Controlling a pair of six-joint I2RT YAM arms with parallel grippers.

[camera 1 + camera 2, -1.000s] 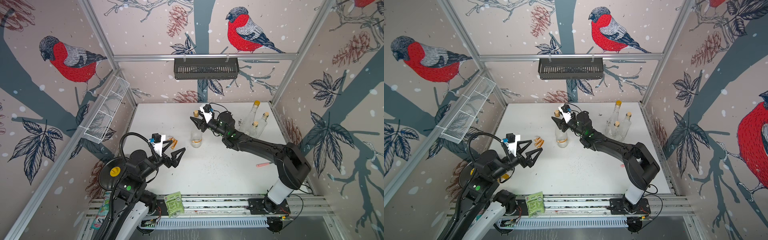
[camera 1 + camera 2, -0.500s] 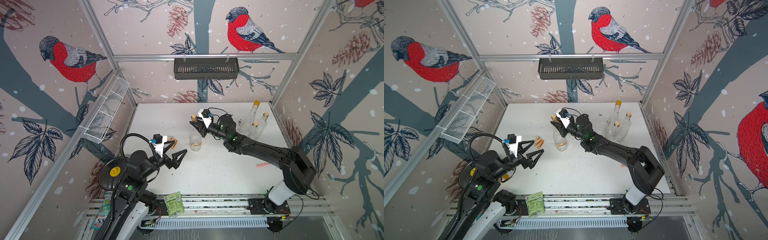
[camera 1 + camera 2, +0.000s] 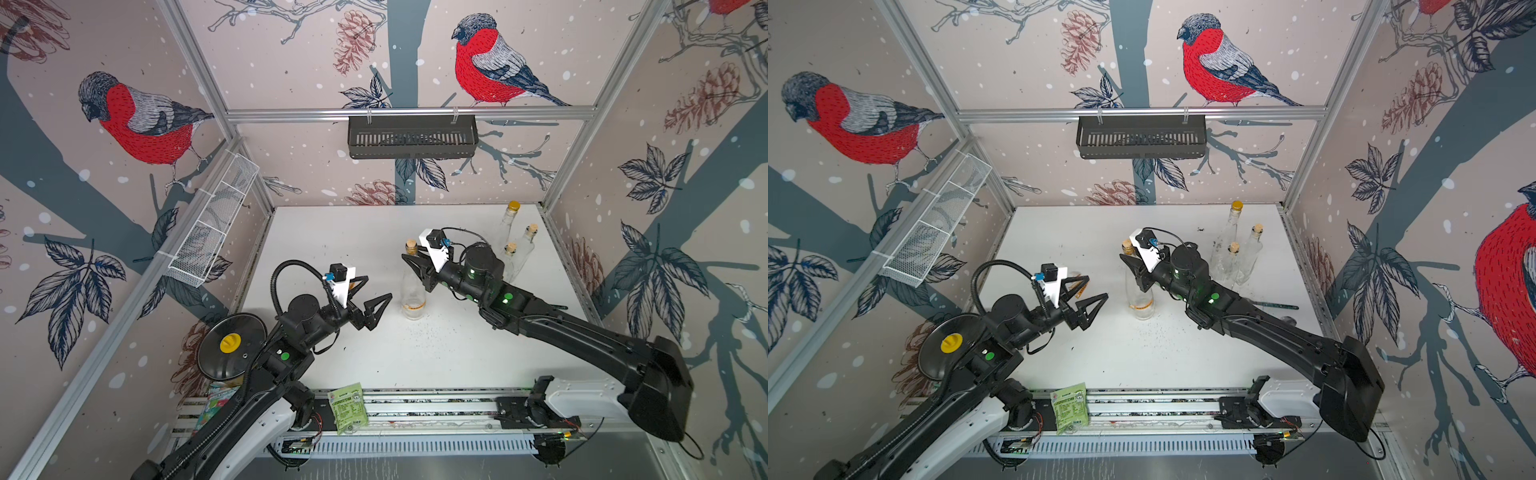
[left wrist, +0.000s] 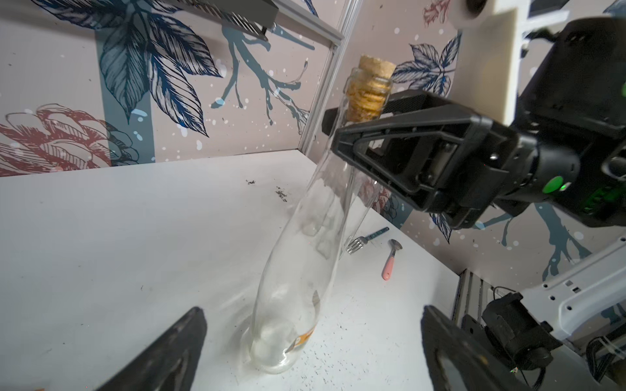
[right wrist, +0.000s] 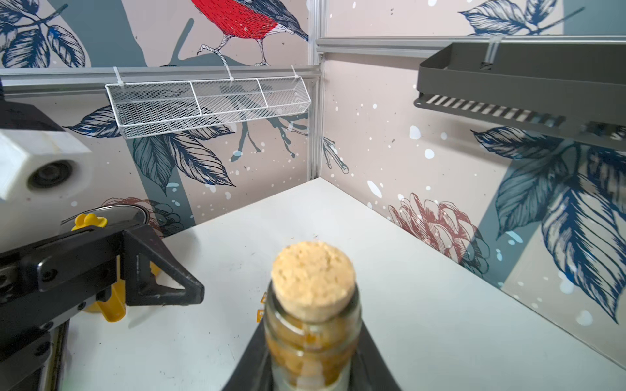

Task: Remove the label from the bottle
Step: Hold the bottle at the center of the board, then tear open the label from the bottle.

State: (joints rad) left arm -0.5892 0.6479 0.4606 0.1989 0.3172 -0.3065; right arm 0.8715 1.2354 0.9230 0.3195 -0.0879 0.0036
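Observation:
A clear glass bottle (image 3: 412, 291) with a cork (image 3: 411, 246) stands mid-table in both top views (image 3: 1139, 293). An orange scrap of label (image 4: 302, 338) clings near its base (image 3: 414, 307). My right gripper (image 3: 409, 262) is shut on the bottle's neck just under the cork; in the right wrist view the cork (image 5: 313, 281) rises between its black fingers (image 5: 379, 365). My left gripper (image 3: 378, 287) hovers open to the left of the bottle's lower body, apart from it. In the left wrist view the bottle's base sits between its spread fingers (image 4: 169, 352).
Three more clear bottles (image 3: 511, 245) stand at the back right. A fork (image 4: 366, 238) and a pink-handled spoon (image 4: 389, 259) lie right of the bottle. A lid with a yellow knob (image 3: 230, 345) and a green packet (image 3: 348, 409) sit near the front. Wall baskets (image 3: 411, 137) hang above.
My right gripper shut on the bottle's neck and moved it a little to the right and toward the front. The left arm moved a little to the right, its gripper open.

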